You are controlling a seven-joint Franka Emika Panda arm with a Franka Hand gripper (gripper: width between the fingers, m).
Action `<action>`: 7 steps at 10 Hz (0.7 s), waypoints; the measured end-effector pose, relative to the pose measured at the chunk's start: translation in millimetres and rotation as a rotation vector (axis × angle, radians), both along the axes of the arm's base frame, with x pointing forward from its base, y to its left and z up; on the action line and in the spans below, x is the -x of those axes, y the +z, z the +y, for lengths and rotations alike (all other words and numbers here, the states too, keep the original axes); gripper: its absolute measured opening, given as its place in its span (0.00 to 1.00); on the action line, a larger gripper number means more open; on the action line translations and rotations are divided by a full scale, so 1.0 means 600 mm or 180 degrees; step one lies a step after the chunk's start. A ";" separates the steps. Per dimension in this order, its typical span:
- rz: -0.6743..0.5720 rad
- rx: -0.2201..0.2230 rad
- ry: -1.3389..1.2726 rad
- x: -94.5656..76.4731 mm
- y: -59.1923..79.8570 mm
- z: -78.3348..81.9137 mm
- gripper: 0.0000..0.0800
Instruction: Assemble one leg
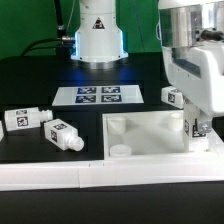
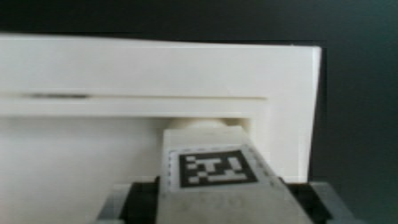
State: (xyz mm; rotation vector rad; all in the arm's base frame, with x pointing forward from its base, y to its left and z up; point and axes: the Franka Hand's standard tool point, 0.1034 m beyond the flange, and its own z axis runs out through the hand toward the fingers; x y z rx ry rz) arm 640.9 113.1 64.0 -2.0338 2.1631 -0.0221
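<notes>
My gripper (image 1: 200,128) is shut on a leg, a white peg with a square tag sticker (image 2: 214,165). In the wrist view the gripper (image 2: 217,205) holds the leg between dark fingers (image 2: 132,203), with its narrower stub end pointing at the large white panel (image 2: 107,120). In the exterior view the gripper hangs over the panel's (image 1: 150,135) corner at the exterior view's right; the held leg is mostly in view below the hand. Two loose legs (image 1: 22,119) (image 1: 62,132) lie at the exterior view's left. A third leg (image 1: 171,97) lies behind the panel.
The marker board (image 1: 98,95) lies behind the panel, in front of the arm's base (image 1: 97,40). A round hole (image 1: 120,150) shows at the panel's near corner. A white strip (image 1: 50,172) runs along the front edge.
</notes>
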 end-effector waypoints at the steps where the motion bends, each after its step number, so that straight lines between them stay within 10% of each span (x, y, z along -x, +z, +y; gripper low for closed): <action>1: 0.0028 -0.0043 -0.0243 0.001 0.000 0.002 0.36; 7: 0.0071 -0.0124 -0.1061 -0.002 -0.003 0.003 0.36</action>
